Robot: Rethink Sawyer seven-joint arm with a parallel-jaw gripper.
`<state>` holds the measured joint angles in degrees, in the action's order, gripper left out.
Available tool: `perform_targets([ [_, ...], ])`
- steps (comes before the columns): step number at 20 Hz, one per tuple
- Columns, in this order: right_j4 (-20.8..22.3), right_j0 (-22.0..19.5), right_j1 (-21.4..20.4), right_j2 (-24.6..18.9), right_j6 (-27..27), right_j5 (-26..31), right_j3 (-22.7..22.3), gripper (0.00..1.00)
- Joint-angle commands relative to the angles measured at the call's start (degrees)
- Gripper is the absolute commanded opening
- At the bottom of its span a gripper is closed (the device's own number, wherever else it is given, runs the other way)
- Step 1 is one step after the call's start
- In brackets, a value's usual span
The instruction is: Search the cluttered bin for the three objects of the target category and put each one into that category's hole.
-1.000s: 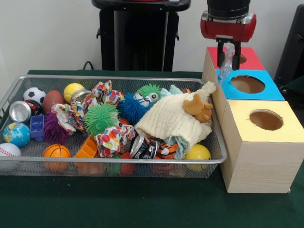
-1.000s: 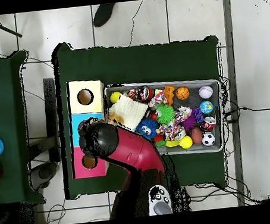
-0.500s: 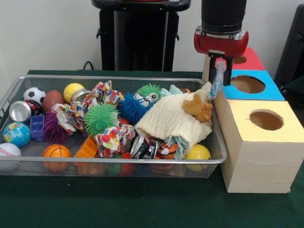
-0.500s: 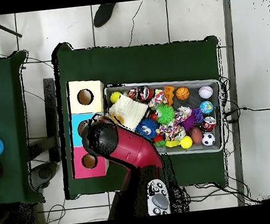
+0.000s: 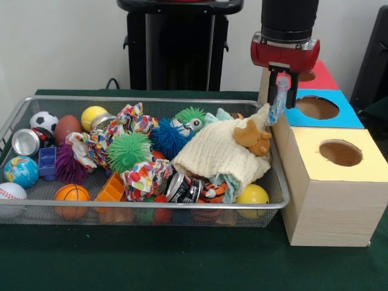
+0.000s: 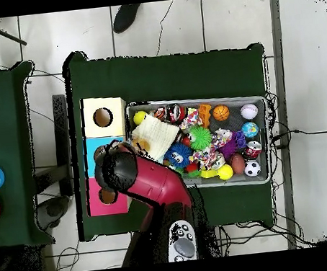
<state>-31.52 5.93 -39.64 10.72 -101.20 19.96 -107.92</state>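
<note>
- A pale blue crinkled plastic bottle, thin and see-through, hangs from our gripper (image 5: 282, 76) in the front view.
- Our gripper's two dark fingers are pinched narrowly on the top of that bottle, which slants down to the left below them.
- We see the bottle held in the air over the gap between the wire bin (image 5: 145, 207) and the row of boxes, just in front of the blue-topped box (image 5: 336, 118).
- Three wooden boxes stand in a row beside the bin, each with a round hole in its top: a yellow-topped box (image 5: 364, 160) nearest the camera, the blue-topped one in the middle, and a red-topped box (image 5: 321, 76) behind it.
- Inside the bin we see a cream cloth (image 5: 215, 151) heaped at the end near the boxes, with a small brown plush toy (image 5: 253, 136) lying on it.
- Other bin contents include a green spiky ball (image 5: 127, 151), a blue spiky ball (image 5: 167, 138), a small basketball (image 5: 71, 194), a soccer ball (image 5: 43, 121), a globe ball (image 5: 20, 171), a baseball (image 5: 11, 193), and a yellow ball (image 5: 252, 195).
- From overhead, our red and black arm (image 6: 154, 189) covers the gripper, reaching over the blue-topped box next to the bin (image 6: 260, 98).
</note>
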Motion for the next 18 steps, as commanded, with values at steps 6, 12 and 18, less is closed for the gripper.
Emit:
perform_targets([
  [6, -0.14, 3.73, -0.03, 2.03, -18.77, 13.82, 4.41, 0.00],
  [12, 0.98, 4.05, -1.66, 4.38, -19.43, 19.57, 6.63, 0.00],
  [18, 2.06, 5.33, -2.78, 7.20, -20.77, 26.25, 10.08, 0.00],
])
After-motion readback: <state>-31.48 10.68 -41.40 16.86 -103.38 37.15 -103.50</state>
